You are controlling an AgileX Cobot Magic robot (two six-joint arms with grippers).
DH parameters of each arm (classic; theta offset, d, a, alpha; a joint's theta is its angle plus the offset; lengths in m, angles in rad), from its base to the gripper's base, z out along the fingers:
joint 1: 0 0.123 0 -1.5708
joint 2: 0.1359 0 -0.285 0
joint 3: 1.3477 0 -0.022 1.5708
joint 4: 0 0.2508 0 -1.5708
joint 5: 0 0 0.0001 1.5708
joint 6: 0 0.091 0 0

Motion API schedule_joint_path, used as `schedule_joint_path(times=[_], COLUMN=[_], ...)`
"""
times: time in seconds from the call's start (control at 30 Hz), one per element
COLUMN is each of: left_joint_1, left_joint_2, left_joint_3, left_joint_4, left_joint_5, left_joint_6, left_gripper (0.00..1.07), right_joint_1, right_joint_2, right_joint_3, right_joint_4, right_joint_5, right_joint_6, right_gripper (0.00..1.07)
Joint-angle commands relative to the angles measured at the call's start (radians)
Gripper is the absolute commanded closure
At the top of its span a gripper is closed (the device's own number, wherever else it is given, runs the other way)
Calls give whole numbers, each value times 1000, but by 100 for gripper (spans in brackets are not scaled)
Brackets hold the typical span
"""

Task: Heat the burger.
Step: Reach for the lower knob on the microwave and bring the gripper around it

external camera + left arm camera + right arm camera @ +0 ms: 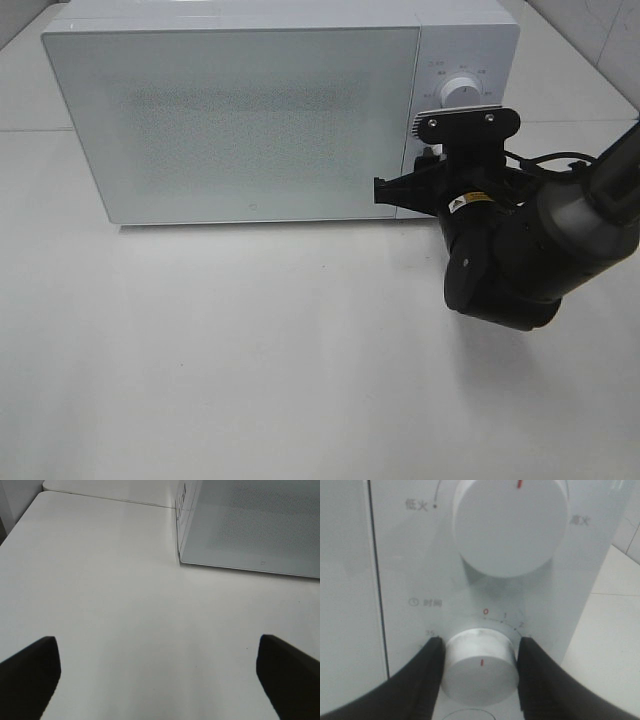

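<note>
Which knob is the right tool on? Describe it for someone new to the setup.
On the white microwave, go to the control panel right of the door. It carries two white knobs. Pick the lower knob: smaller than the upper knob, ringed by timer numbers, gripped at its sides by the right tool.

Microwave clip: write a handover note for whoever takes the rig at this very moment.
Left hand: open, empty, above the table.
Right hand: closed on the microwave's lower knob.
Burger: not in sight; the door is shut and hides the inside.
Done: door closed, knob gripped.
To do: probably turn the knob to start heating, then let go.
</note>
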Motion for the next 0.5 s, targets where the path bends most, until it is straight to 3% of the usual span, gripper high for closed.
schedule_joint_path(times=[0.03, 0.17, 0.5], left_joint_1=[1, 1, 1], left_joint_2=[-7, -7, -7], left_joint_3=[0, 0, 0], left_joint_4=[-7, -7, -7], left_joint_5=[-2, -2, -2], left_joint_6=[-5, -5, -5], left_gripper=[6, 6, 6], right_joint_1=[-5, -5, -5], right_joint_2=[-4, -4, -4], right_joint_3=[-13, -13, -13], right_joint_4=[-33, -33, -40], right_joint_5=[-142, -141, -104], right_joint_6=[50, 195, 895], right_gripper=[94, 94, 94])
